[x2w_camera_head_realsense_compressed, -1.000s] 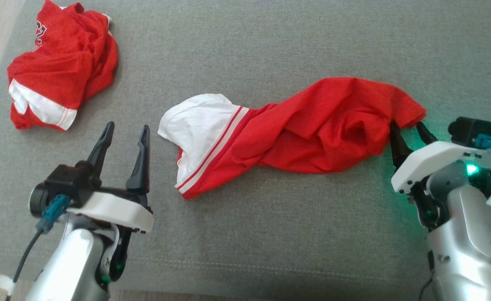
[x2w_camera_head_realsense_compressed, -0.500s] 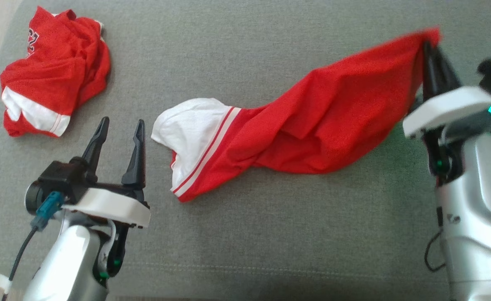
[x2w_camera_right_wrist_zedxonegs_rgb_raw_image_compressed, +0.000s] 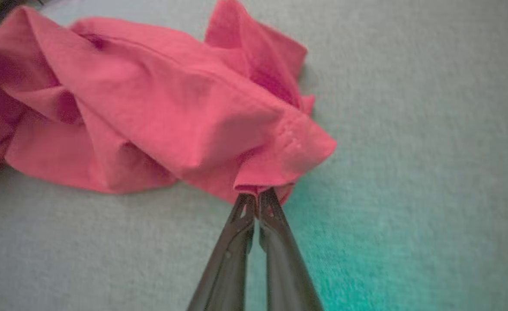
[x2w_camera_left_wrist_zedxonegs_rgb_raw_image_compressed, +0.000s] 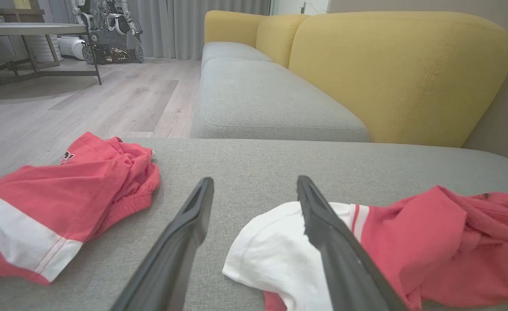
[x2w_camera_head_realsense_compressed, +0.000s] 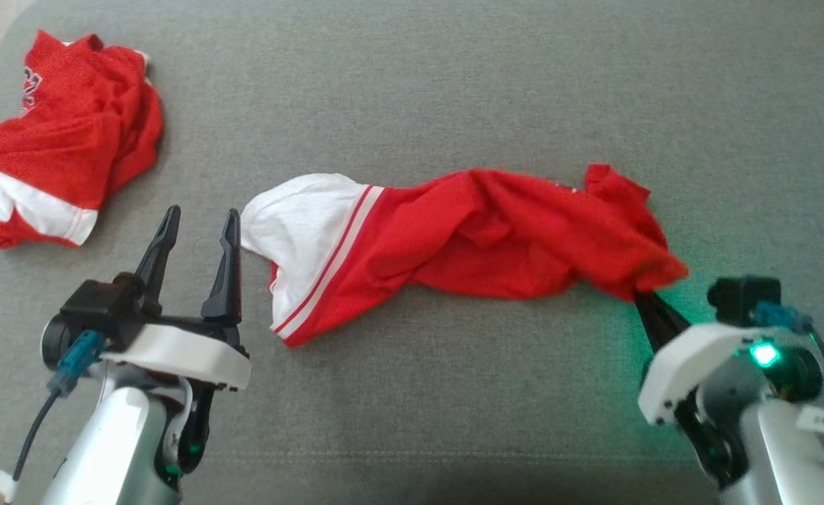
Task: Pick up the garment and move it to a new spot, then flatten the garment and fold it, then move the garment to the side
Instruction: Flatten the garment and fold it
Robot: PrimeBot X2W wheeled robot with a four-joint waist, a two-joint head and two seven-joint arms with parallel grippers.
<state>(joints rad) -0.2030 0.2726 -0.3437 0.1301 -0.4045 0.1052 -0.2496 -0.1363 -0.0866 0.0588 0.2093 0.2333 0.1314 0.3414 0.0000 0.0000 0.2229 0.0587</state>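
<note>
The garment point(x2w_camera_head_realsense_compressed: 482, 238), red with a white striped end, lies twisted across the middle of the grey cushion point(x2w_camera_head_realsense_compressed: 454, 105). My right gripper point(x2w_camera_head_realsense_compressed: 639, 298) is shut on its right red edge; in the right wrist view the two fingers point(x2w_camera_right_wrist_zedxonegs_rgb_raw_image_compressed: 258, 201) pinch a fold of the garment point(x2w_camera_right_wrist_zedxonegs_rgb_raw_image_compressed: 150, 112). My left gripper point(x2w_camera_head_realsense_compressed: 198, 224) stands open just left of the white end, not touching it. In the left wrist view the white end point(x2w_camera_left_wrist_zedxonegs_rgb_raw_image_compressed: 275, 250) lies behind and mostly left of the right finger point(x2w_camera_left_wrist_zedxonegs_rgb_raw_image_compressed: 323, 224), and my left gripper point(x2w_camera_left_wrist_zedxonegs_rgb_raw_image_compressed: 254, 185) has nothing between its fingers.
A second crumpled red and white garment point(x2w_camera_head_realsense_compressed: 54, 140) lies at the cushion's far left, and shows in the left wrist view point(x2w_camera_left_wrist_zedxonegs_rgb_raw_image_compressed: 59, 198). Beyond are another grey seat point(x2w_camera_left_wrist_zedxonegs_rgb_raw_image_compressed: 262, 99) with yellow backrests point(x2w_camera_left_wrist_zedxonegs_rgb_raw_image_compressed: 400, 69), wooden floor point(x2w_camera_left_wrist_zedxonegs_rgb_raw_image_compressed: 85, 99) and a table point(x2w_camera_left_wrist_zedxonegs_rgb_raw_image_compressed: 29, 30).
My right gripper closed on the garment's right edge, lifted it up and away, then brought it back down nearer to me. The garment's right end is now bunched. The camera shifted; the left gripper stayed open.
</note>
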